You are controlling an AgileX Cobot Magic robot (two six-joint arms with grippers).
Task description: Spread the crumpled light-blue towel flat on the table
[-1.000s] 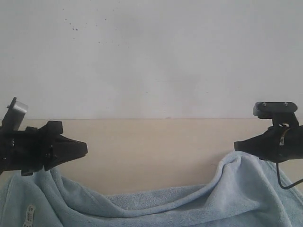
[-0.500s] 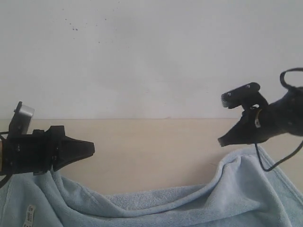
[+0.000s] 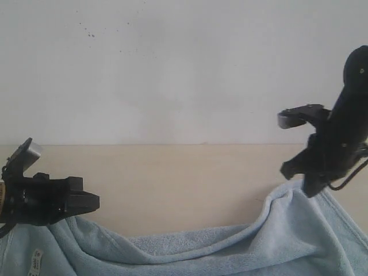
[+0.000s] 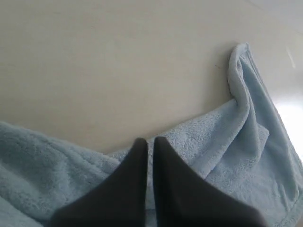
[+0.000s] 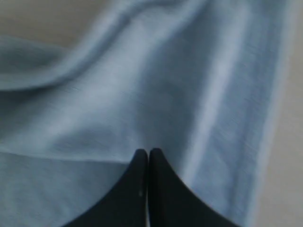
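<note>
Swung up and tipped nose-down at the right gripper, fingers pressed together on nothing; sank slightly at the left gripper, closed to a slit, likewise empty. Found the towel just below both, long axis running left-right across the table, far edge sagging midway, each end nearest its own arm.

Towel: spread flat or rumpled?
Rumpled, not flat. The towel has a raised fold sagging along its far edge and a peaked corner on the right. The left wrist view shows the same ridges. Its near part is out of frame.
</note>
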